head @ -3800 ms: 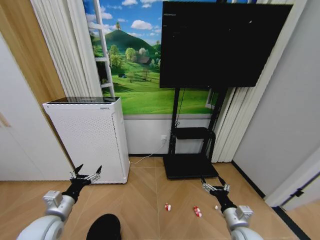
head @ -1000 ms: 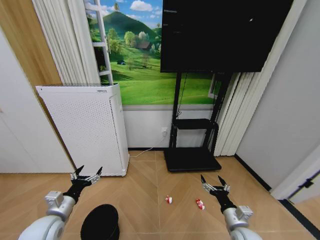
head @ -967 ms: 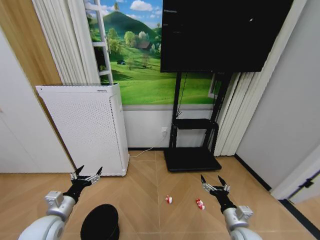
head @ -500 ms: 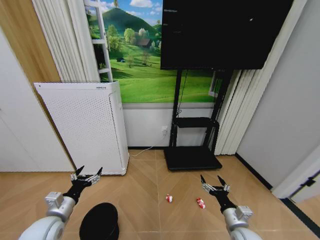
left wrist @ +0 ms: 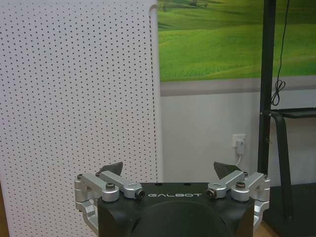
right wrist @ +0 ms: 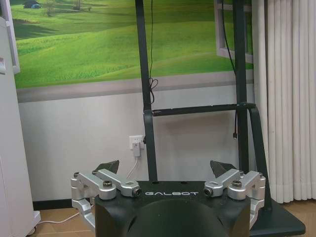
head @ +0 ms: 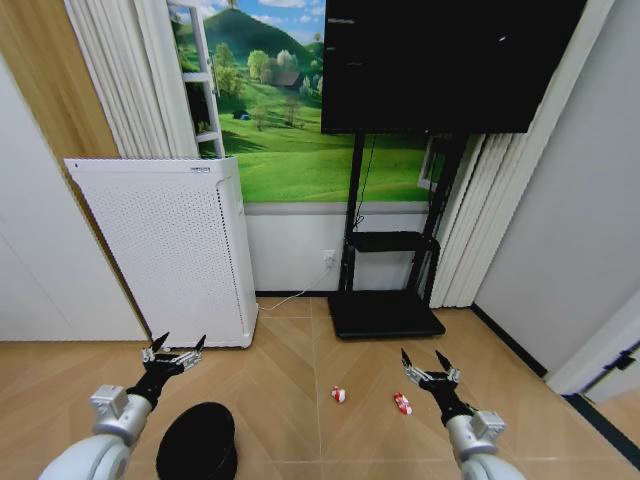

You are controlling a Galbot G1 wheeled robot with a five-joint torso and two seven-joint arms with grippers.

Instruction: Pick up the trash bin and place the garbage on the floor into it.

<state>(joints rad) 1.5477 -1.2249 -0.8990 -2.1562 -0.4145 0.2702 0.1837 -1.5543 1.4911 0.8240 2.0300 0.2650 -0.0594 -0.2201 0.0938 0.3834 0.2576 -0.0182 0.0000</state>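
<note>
A herringbone wood floor (head: 285, 375) runs to a wall with a green landscape mural (head: 290, 150). A tall white perforated appliance (head: 160, 250) stands far left; a black screen on its stand (head: 385, 300) is far centre. The trash bin (head: 197, 442) sits upright, mouth up, near left, beside the left end effector (head: 172, 352), fingers spread. Two red-and-white wrappers (head: 339, 395) (head: 402, 404) lie near the right end effector (head: 428, 368), also spread wide.

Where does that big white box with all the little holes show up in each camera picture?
Head view: the white box stands at left against the wall, behind the left gripper.
Left wrist view: the box covers the side beyond the gripper.
Right wrist view: a sliver of it at one edge.
Shared landmark: the green meadow mural.
</note>
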